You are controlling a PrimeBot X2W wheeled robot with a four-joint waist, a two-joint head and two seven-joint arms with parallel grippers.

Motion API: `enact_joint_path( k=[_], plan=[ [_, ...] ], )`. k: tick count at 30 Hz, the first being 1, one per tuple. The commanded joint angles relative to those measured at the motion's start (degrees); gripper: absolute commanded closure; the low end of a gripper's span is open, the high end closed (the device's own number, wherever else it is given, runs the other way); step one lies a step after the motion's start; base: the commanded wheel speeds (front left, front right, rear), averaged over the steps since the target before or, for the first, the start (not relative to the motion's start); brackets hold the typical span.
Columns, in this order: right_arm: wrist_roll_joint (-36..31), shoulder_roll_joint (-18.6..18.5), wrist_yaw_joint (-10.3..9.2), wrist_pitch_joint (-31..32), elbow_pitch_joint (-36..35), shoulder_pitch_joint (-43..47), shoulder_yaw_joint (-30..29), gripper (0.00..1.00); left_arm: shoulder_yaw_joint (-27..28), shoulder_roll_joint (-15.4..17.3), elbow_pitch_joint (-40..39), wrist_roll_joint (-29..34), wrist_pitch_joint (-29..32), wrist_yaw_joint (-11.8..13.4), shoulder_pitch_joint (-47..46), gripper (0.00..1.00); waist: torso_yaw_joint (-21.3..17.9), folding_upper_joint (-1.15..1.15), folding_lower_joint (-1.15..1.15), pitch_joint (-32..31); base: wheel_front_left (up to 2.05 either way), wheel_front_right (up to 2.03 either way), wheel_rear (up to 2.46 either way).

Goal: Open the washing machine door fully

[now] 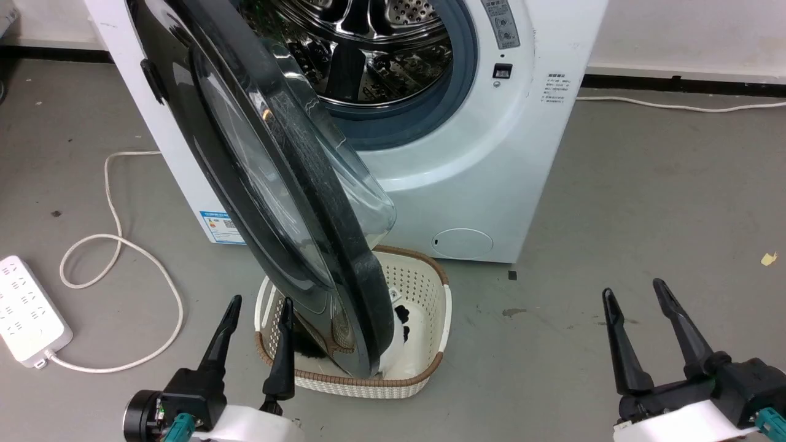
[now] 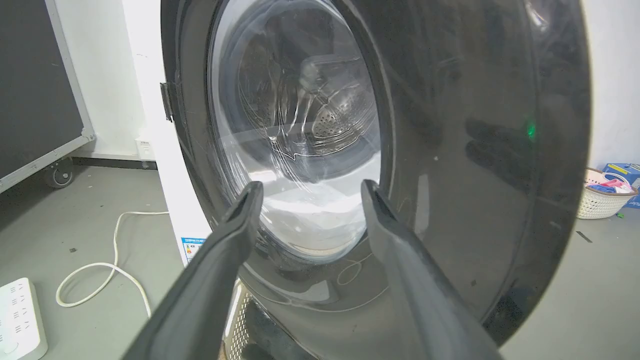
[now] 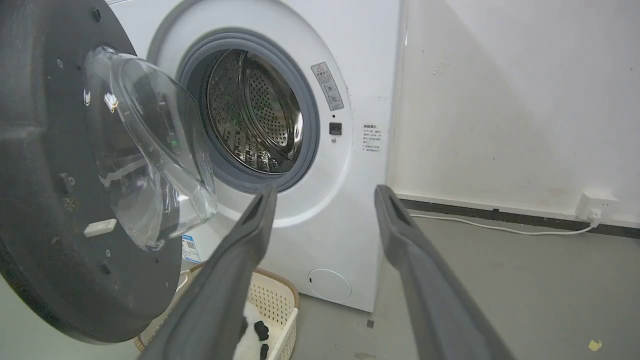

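Head view has the washing machine door (image 1: 288,184) swung well out from the white machine (image 1: 491,184), hinged at the machine's left and standing almost edge-on, so that its plane runs from far to near and its free edge hangs over the woven basket (image 1: 433,368) on the floor. The steel drum mouth (image 1: 381,55) is uncovered to the right of it. The glossy black outer face looks left and the bulging glass bowl looks right. The left pincer (image 1: 261,301) is spread and holds nothing; it sits low at the near left, on the outer-face side, with its right finger against or just short of the door's lower rim; I cannot tell which. In the left wrist view its fingers point straight at the glass centre from close by. The right pincer (image 1: 633,287) is also spread and empty, well apart to the right, looking at the inner face from a distance. The door seems roughly half to two-thirds open, so the rest of its swing would carry it further left, toward the side where the left pincer waits. The left arm is much the nearer, and could likely hook the free edge and draw it leftward; a push from the right arm would need a long reach across the basket.
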Motion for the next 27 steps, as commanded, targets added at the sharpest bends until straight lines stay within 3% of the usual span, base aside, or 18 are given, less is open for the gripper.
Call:
enact_joint_path(
  k=[1,3,4,5,13,22,27],
  plan=[
    [0.4,0.4,0.05,-0.2,-0.2,0.1,-0.2,0.00,0.2,0.1,0.0,0.4,-0.3,0.2,0.0,0.00,0.0,0.00,0.00,0.0,0.00,0.00,0.00],
    [0.4,0.4,0.05,-0.3,-0.1,0.0,-0.3,0.00,0.5,0.1,0.1,0.5,-0.3,0.0,-0.3,0.04,0.0,0.00,0.00,0.0,0.00,0.00,0.00],
    [0.3,0.4,0.05,-0.3,-0.1,-0.1,-0.3,0.00,0.6,0.1,0.1,0.5,-0.3,-0.1,-0.4,0.48,0.0,0.00,0.00,0.1,0.00,0.00,0.00],
    [0.3,0.4,0.05,-0.3,-0.1,-0.2,-0.4,0.00,0.7,0.1,0.0,0.5,-0.3,-0.3,-0.5,1.00,-0.1,0.00,0.00,0.1,0.00,0.00,0.00],
    [-0.1,0.5,0.05,-0.3,-0.3,-0.3,-0.4,0.00,1.1,0.1,-2.2,-0.9,-0.3,-0.2,-0.6,1.00,-0.1,0.00,0.00,0.1,0.00,0.00,0.00],
    [-0.2,0.5,0.05,-0.3,0.0,-0.1,-0.5,0.00,3.2,0.1,-16.2,-3.3,-0.3,4.1,-4.1,1.00,0.1,0.00,0.00,-0.8,0.00,0.00,0.00],
    [0.1,0.5,0.05,-0.3,0.3,0.1,-0.5,0.00,2.2,0.1,-23.1,-2.5,-0.3,4.5,-6.7,1.00,0.0,0.00,0.00,-1.6,0.00,0.00,0.00]
  ],
)
